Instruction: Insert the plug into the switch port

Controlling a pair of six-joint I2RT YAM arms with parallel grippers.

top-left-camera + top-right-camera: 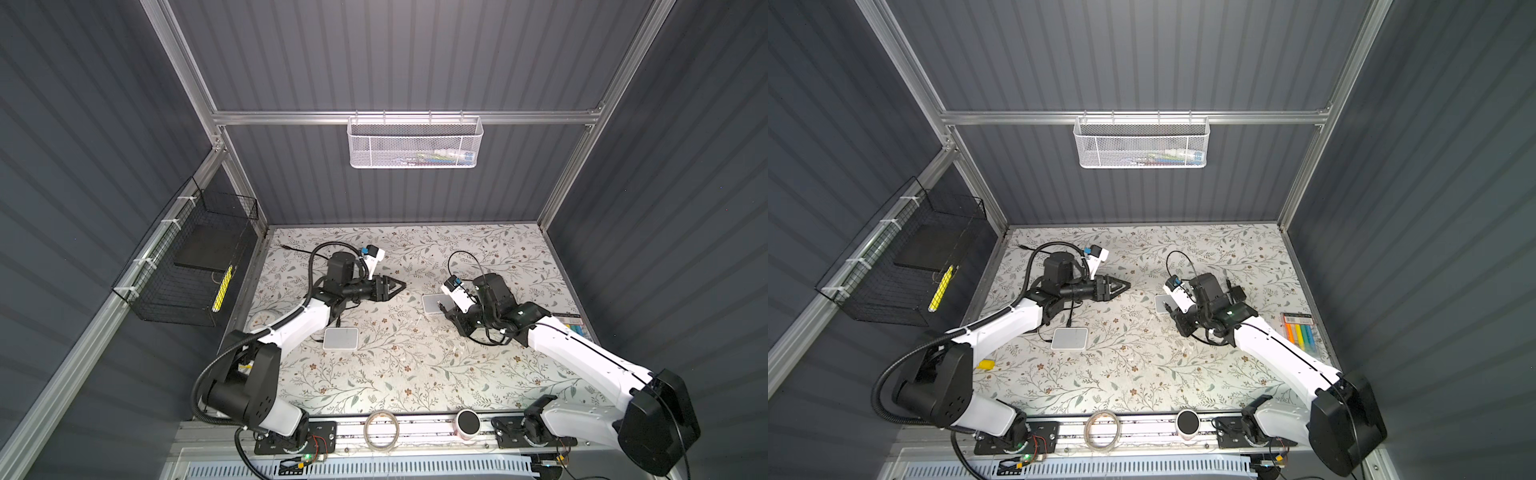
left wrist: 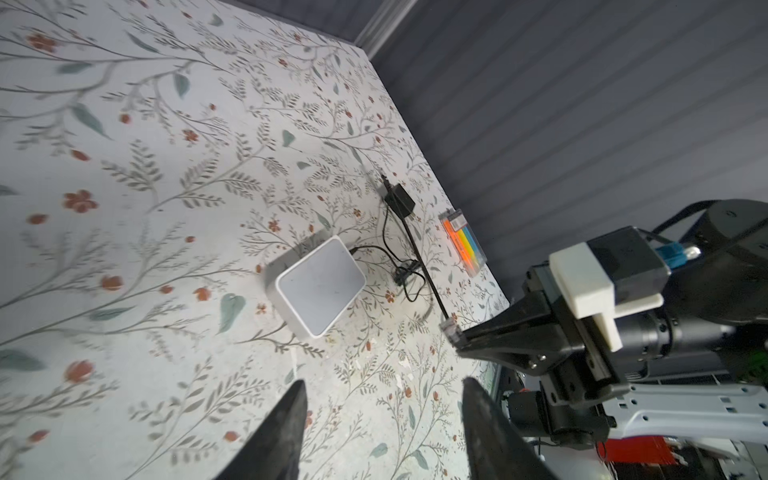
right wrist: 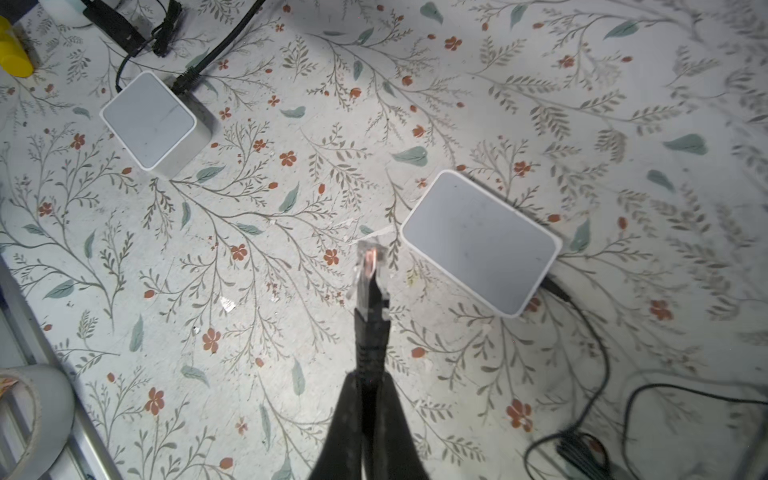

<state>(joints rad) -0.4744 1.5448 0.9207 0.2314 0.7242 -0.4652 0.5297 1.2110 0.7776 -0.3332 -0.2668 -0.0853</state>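
Note:
My right gripper (image 3: pixel 368 376) is shut on the black boot of a cable whose clear plug (image 3: pixel 370 266) sticks out past the fingertips. The plug hangs above the floral table, just beside a corner of a white switch (image 3: pixel 482 243). In both top views this gripper (image 1: pixel 440 307) (image 1: pixel 1168 308) sits at the edge of that switch (image 1: pixel 434 302). No port shows on the switch; a thin black cable enters its right side. My left gripper (image 2: pixel 384 384) (image 1: pixel 401 286) is open and empty, hovering to the left of the switch (image 2: pixel 316 286). The right gripper's fingers and the plug (image 2: pixel 451 330) show in the left wrist view.
A second white switch (image 1: pixel 340 338) (image 3: pixel 151 120) with cables attached lies by the left arm. A black power adapter (image 2: pixel 400 201) and loose cable lie behind the right arm. A highlighter pack (image 1: pixel 1298 328) rests at the right edge. A tape roll (image 1: pixel 380 428) and a small cylinder (image 1: pixel 468 422) stand on the front rail.

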